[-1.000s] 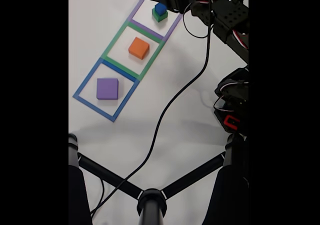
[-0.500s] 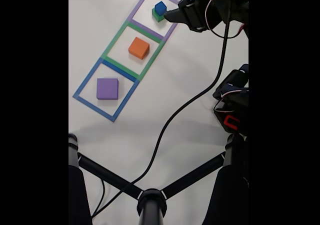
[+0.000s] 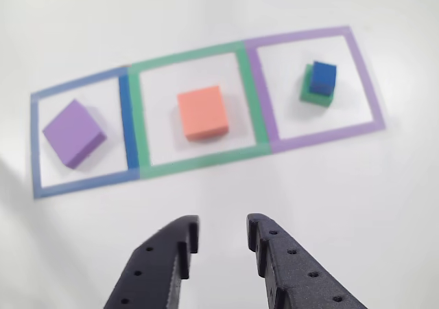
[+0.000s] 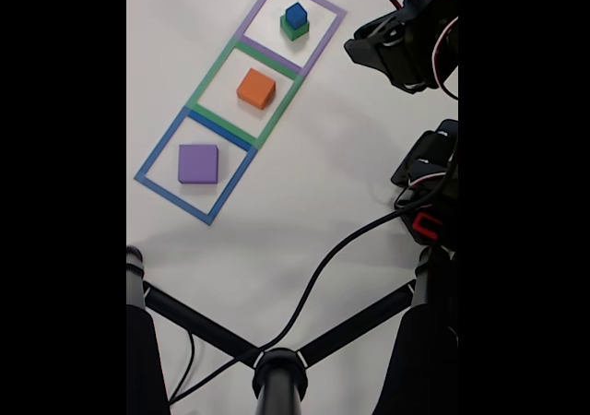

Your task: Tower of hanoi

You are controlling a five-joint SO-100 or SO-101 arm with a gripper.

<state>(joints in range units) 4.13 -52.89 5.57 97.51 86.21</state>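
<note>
Three tape squares in a row hold the tower of hanoi blocks. The purple block (image 3: 74, 133) (image 4: 198, 163) lies in the blue outline. In the green outline sits the salmon-orange block (image 3: 203, 112) (image 4: 256, 88). Inside the purple outline the small blue cube (image 3: 322, 77) (image 4: 296, 14) rests on the green block (image 3: 314, 96) (image 4: 294, 31). My gripper (image 3: 221, 239) (image 4: 354, 48) is open and holds nothing. In the other view it hangs over bare table in front of the orange block. The fixed view places it to the right of the purple outline, apart from the stack.
The tape outlines (image 4: 218, 124) run diagonally across the white table. A black cable (image 4: 323, 267) trails from the arm across the table to a black tripod hub (image 4: 278, 369) at the bottom. The arm's base (image 4: 429, 189) stands at the right edge.
My gripper has pulled back to the right, away from the blue-on-green stack, and the cable has swung down with it. The blocks have not moved.
</note>
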